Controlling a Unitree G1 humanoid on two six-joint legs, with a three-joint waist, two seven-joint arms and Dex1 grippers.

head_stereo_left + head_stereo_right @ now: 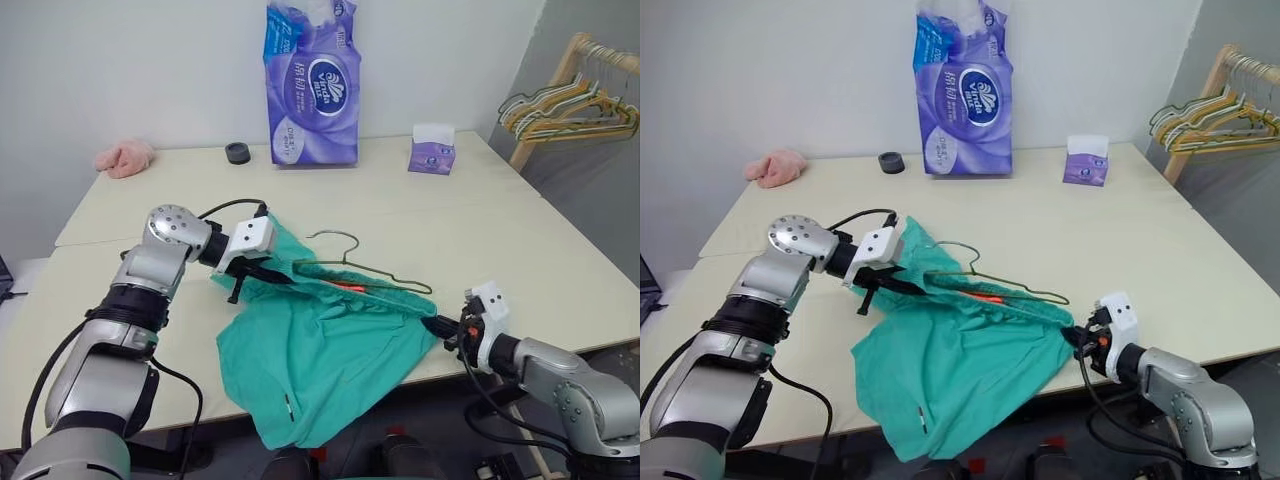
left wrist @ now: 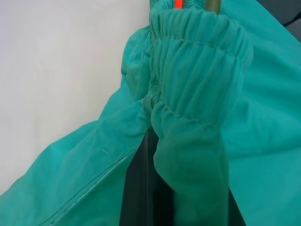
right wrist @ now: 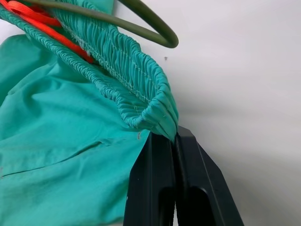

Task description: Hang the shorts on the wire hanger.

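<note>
The teal-green shorts lie spread at the table's front, their lower part hanging over the edge. The gathered waistband is stretched between both grippers, with an orange drawstring showing inside it. My left gripper is shut on the waistband's left end, the fabric bunched over its fingers. My right gripper is shut on the waistband's right corner at the table edge. The thin olive wire hanger has its left end tucked inside the waistband, hook pointing away from me and its right end curving just beyond the pinched corner.
A tall purple tissue pack and a small purple tissue box stand at the back of the pale table. A black ring and a pink cloth lump lie at the back left. A wooden rack with hangers stands beyond the table's right side.
</note>
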